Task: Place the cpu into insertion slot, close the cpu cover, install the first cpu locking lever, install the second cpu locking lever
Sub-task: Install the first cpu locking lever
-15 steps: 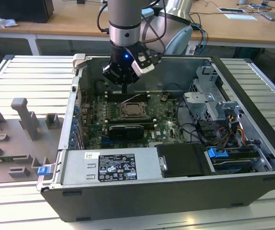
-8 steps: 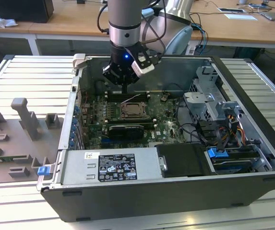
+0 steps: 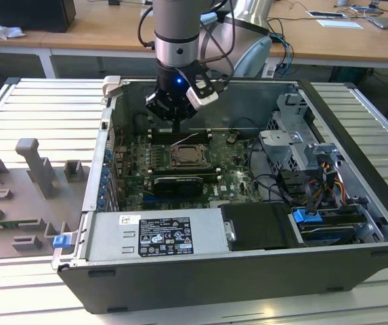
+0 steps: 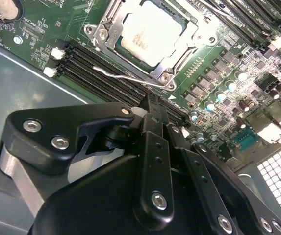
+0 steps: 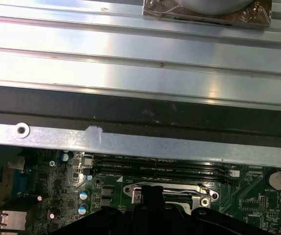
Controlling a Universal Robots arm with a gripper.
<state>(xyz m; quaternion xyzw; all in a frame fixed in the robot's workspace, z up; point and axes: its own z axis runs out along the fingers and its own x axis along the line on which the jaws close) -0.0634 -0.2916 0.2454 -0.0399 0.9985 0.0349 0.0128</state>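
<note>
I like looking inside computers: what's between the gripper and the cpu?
In the second wrist view, black memory slots and a thin silver lever lie between the gripper and the cpu.

From the exterior view, looking down at a slant, from high and well back, onto the ribbed bench and into the open computer case. From the second wrist view, peering close over the gripper onto the motherboard. From the first wrist view, facing across the far wall to the bench beyond. Shared by all three: the insertion slot.
</note>
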